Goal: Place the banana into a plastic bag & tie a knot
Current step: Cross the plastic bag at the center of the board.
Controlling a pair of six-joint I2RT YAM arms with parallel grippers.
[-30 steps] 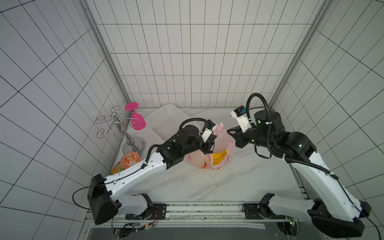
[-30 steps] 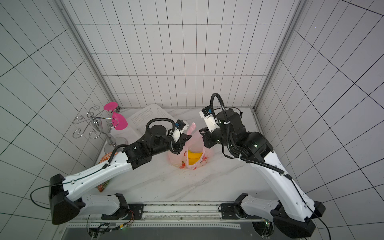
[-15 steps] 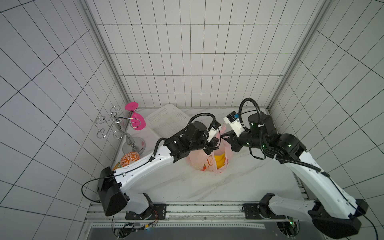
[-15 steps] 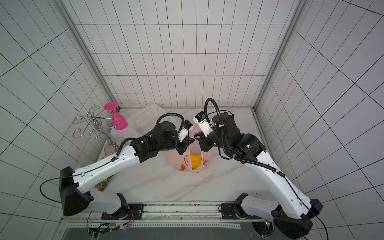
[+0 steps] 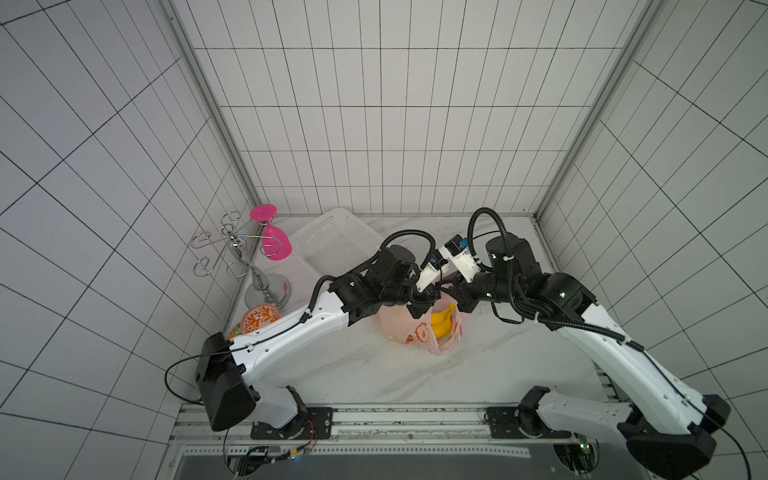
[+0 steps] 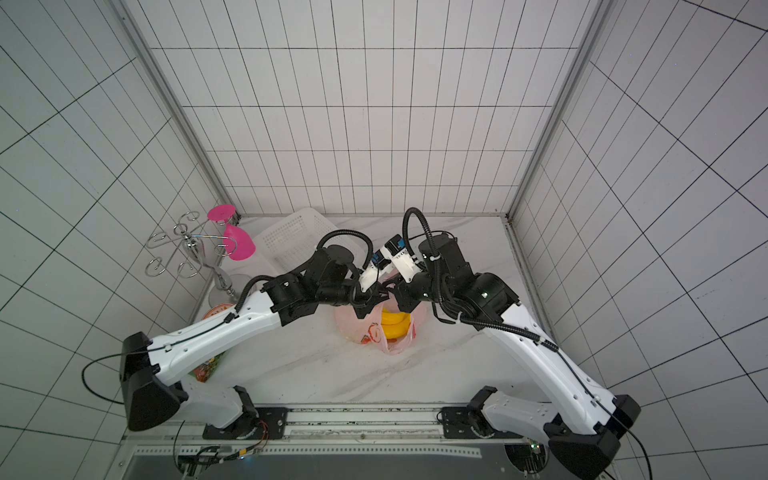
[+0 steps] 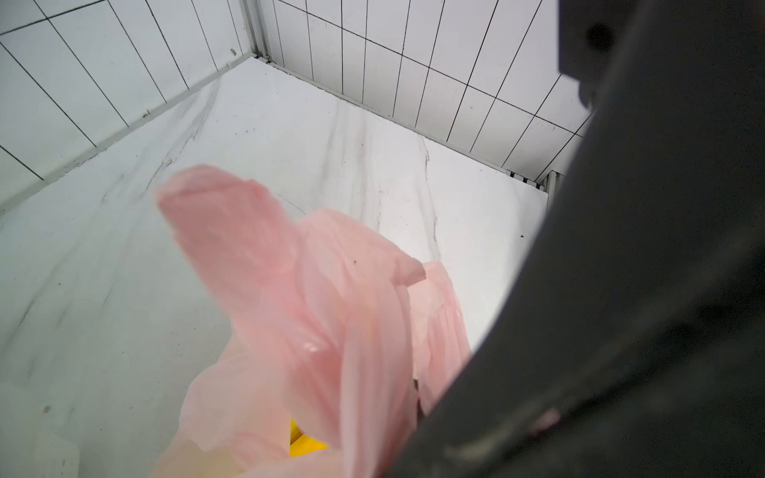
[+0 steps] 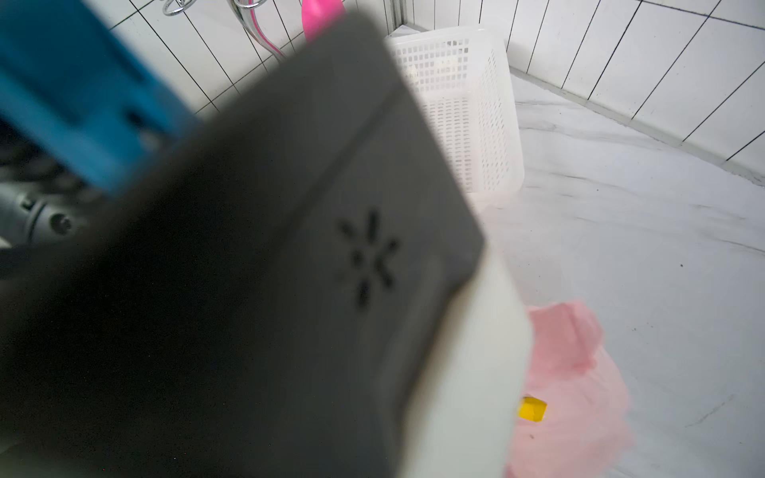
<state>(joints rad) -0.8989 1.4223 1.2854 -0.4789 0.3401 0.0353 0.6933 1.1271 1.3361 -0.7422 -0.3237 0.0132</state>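
One white marbled bench (image 5: 498, 365) carries the whole scene. Two white-and-black arms bend inward over it, and their hands meet above its middle. Behind them, toward the back wall, stands a white perforated basket (image 5: 336, 241).

The plastic bag (image 5: 405, 328) is pale pink and translucent, with a red-orange print on its side. It sits on the bench directly beneath both hands, its top gathered up toward them. The banana (image 5: 442, 322) lies inside the bag, its yellow showing through the film in both top views.

The left hand (image 5: 424, 297) is closed, with pink film bunched at its tips. In the left wrist view a strip of the bag rises past the camera to a loose end, and a dark blurred body blocks one side.

The right hand (image 5: 451, 291) is closed too, just beside the left hand. What it pinches cannot be told. The left hand's casing fills most of the right wrist view, with a corner of pink film and a small yellow patch at the lower right.
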